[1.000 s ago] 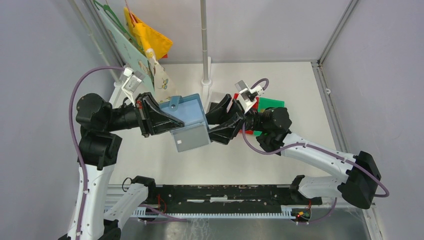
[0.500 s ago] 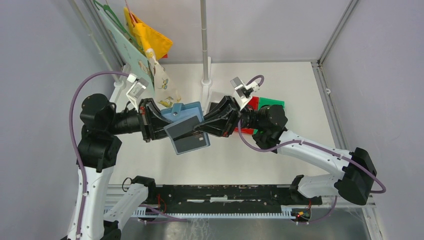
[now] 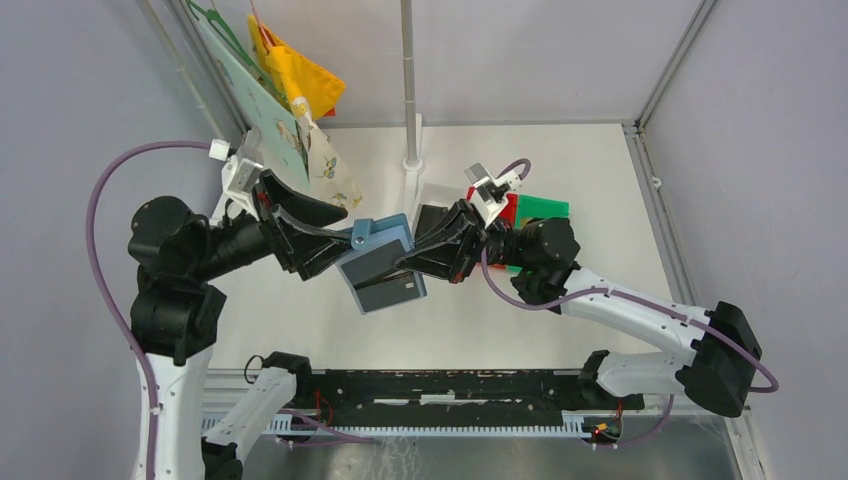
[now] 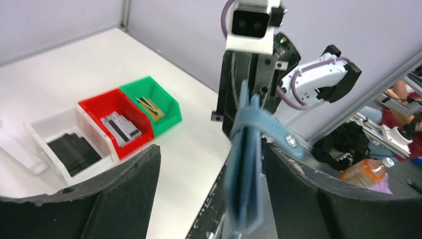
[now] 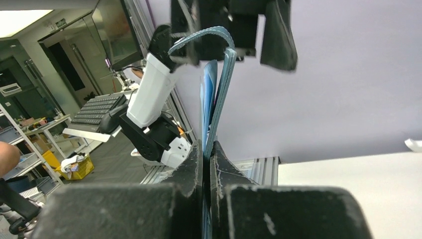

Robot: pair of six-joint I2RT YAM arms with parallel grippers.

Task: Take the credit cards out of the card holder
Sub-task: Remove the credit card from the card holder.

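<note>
The teal-blue card holder (image 3: 385, 275) hangs folded in the air over the table's middle. My right gripper (image 3: 405, 262) is shut on its right edge; in the right wrist view the jaws (image 5: 208, 149) pinch the thin holder (image 5: 215, 99) edge-on. My left gripper (image 3: 348, 238) is open, its fingers standing either side of the holder's left end. In the left wrist view the holder (image 4: 246, 164) sits close to the right finger (image 4: 298, 194). Credit cards lie in the red bin (image 4: 119, 128) and in the green bin (image 4: 149, 105). A dark card inside the holder shows.
A white bin (image 4: 47, 129) with black items, a red bin (image 3: 505, 207) and a green bin (image 3: 543, 208) stand in a row behind the right arm. A metal pole (image 3: 408, 80) rises at the back centre. Cloths on hangers (image 3: 300, 85) hang at the back left.
My right gripper closed on the holder's right edge. My left gripper then opened and let go of it, and the left arm shifted slightly to the left.
</note>
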